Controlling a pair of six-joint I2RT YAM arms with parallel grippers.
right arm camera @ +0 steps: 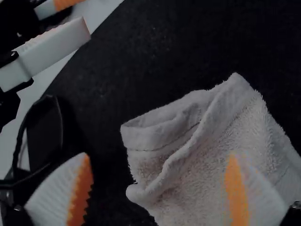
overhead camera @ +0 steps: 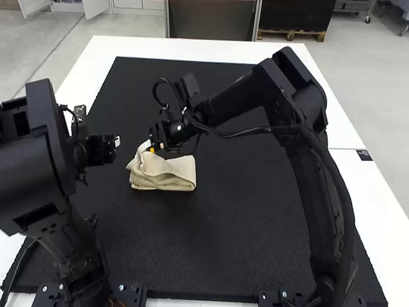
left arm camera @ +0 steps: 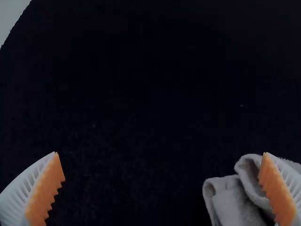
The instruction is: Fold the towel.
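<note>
Presently, towel [overhead camera: 177, 181] lies loosely folded on mat [overhead camera: 223, 236]. Left pincer [left arm camera: 161, 153] released, right pincer [right arm camera: 159, 155] closing above mat. Advised: pinch upper layer [right arm camera: 197, 188] only, align squarely, lower flat, release slowly.

Two arms, matte black all over. Left arm [overhead camera: 39, 160]: chunky boxy housings, rectangular recesses, short black cable [overhead camera: 68, 114] by the wrist. Right arm [overhead camera: 313, 163]: angular elbow, long straight link, thick black cable [overhead camera: 342, 192] along it, thin black wire loop [overhead camera: 155, 86] near the wrist. Black base blocks [overhead camera: 131, 295], small bright screws; reddish wires [overhead camera: 115, 300] at left base. Left claw [overhead camera: 116, 141]: black body, white ribbed tapered fingers [left arm camera: 19, 195], orange serrated pads [left arm camera: 276, 190]. Right claw [overhead camera: 153, 147]: black body, white fingers, orange toothed pads, silvery screws [right arm camera: 296, 205] near finger bases.
</note>
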